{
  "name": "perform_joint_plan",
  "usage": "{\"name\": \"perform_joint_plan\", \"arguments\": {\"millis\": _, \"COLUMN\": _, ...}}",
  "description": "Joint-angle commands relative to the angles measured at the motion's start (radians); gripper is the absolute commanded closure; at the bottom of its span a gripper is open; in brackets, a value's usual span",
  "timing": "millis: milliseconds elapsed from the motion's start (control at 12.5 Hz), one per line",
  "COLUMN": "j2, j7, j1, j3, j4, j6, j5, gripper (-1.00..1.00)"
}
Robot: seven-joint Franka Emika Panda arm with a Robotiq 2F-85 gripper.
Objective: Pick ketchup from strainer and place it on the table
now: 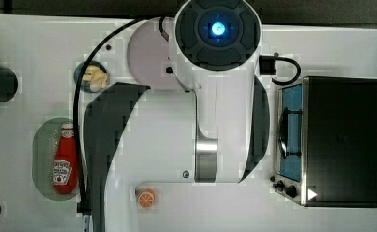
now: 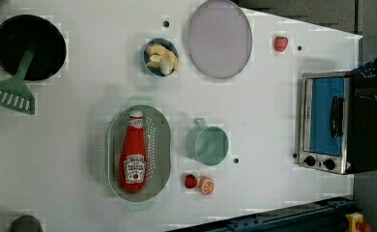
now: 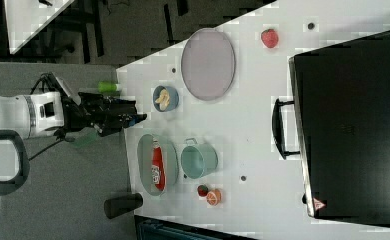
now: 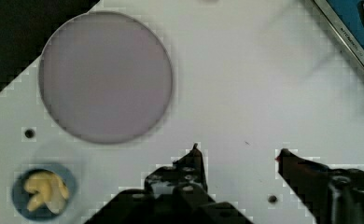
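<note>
The red ketchup [image 2: 133, 154] bottle, white cap and label up, lies lengthwise in the pale green strainer [image 2: 160, 145] on the white table [image 2: 273, 121]. The top view has the ketchup [image 1: 65, 162] and strainer [image 1: 41, 145] at its left, beside the arm. In the right view the ketchup [image 3: 156, 167] rests in the strainer [image 3: 144, 150], and my gripper [image 3: 138, 118] hangs well clear of it. From the wrist, my gripper [image 4: 238, 150] stands open over bare table with nothing between its fingers [image 4: 194, 154].
A grey-lilac plate [image 2: 219, 38], a bowl of banana pieces [image 2: 161, 57], a teal cup [image 2: 208, 145], an orange half [image 2: 206, 185] and two strawberries [image 2: 281, 43] stand around. A toaster oven [image 2: 331, 123] fills the left view's right; a black pan [image 2: 29, 46] and green spatula [image 2: 10, 92] sit at the left view's left.
</note>
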Motion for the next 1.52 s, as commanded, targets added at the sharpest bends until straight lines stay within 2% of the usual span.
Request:
{"name": "perform_joint_plan", "arguments": {"millis": 80, "j2": -0.113, "j7": 0.012, "j1": -0.098, "j3": 0.077, "j4": -0.004, "j6": -0.116, "j5": 0.035, "gripper": -0.59}}
{"name": "perform_joint_plan", "arguments": {"millis": 240, "j2": -0.107, "j7": 0.012, "j1": -0.086, "j3": 0.106, "j4": -0.004, "j6": -0.112, "j5": 0.04, "gripper": -0.99}}
{"name": "perform_joint_plan", "arguments": {"millis": 480, "j2": -0.082, "j7": 0.012, "j1": -0.055, "j3": 0.216, "j4": -0.004, "j6": -0.112, "j5": 0.041, "gripper": -1.0}}
{"name": "perform_joint_plan", "arguments": {"millis": 1120, "j2": 0.05, "j7": 0.018, "j1": -0.002, "j3": 0.605, "j4": -0.015, "j6": -0.057, "j5": 0.038, "gripper": -1.0}}
{"name": "perform_joint_plan", "arguments": {"millis": 1280, "j2": 0.1, "j7": 0.027, "j1": 0.009, "j3": 0.676, "j4": -0.05, "j6": -0.014, "j5": 0.031, "gripper": -1.0}}
{"name": "perform_joint_plan", "arguments": {"millis": 1520, "j2": 0.161, "j7": 0.113, "j1": 0.03, "j3": 0.725, "j4": -0.149, "j6": 0.148, "j5": 0.021, "gripper": -1.0}}
